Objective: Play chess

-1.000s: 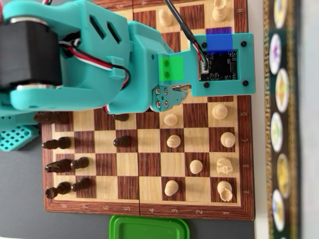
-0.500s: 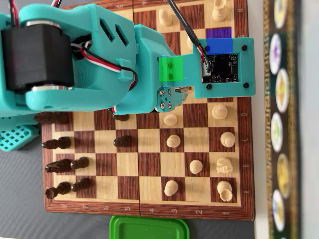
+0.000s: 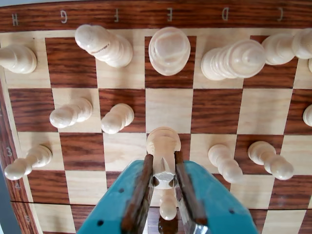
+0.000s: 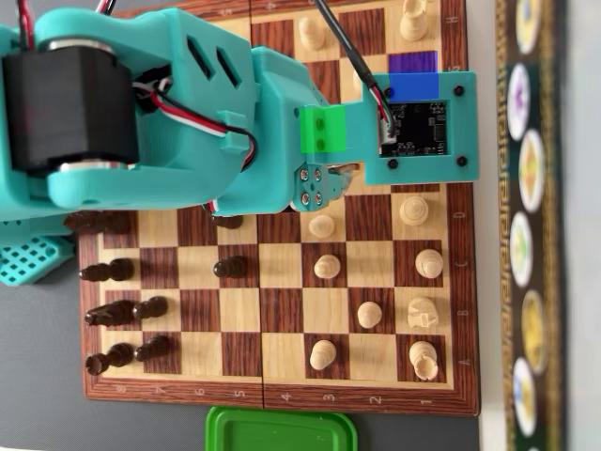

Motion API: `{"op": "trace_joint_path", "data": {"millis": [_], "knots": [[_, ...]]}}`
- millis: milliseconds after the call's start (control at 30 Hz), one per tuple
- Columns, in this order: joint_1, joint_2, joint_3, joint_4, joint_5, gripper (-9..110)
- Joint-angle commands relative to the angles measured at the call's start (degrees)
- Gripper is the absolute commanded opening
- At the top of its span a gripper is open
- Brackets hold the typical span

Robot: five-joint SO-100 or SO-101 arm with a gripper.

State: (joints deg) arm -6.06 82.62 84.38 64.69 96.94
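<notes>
Wrist view: gripper (image 3: 164, 183) pinches one white knight (image 3: 162, 146); more white pieces stand around it on the board (image 3: 214, 112), edge lettered H, G, F, E, D, C.

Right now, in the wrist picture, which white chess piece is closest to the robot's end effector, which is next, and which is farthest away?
In the wrist view, from the end effector:
1. The white knight between its fingers, at the centre.
2. The pawn on the dark square, up and left.
3. The piece on the back row under letter H, top left.
</notes>
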Motion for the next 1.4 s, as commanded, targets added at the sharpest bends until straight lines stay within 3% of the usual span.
{"op": "trace_joint_path", "data": {"millis": [0,567,1367], "knots": [[0.5,7.2,3.2,-0.7,0.3,6],[-5.4,15.8,13.9,-7.2,0.9,6],[-8.4,11.3,16.0,-7.7,0.9,6]]}}
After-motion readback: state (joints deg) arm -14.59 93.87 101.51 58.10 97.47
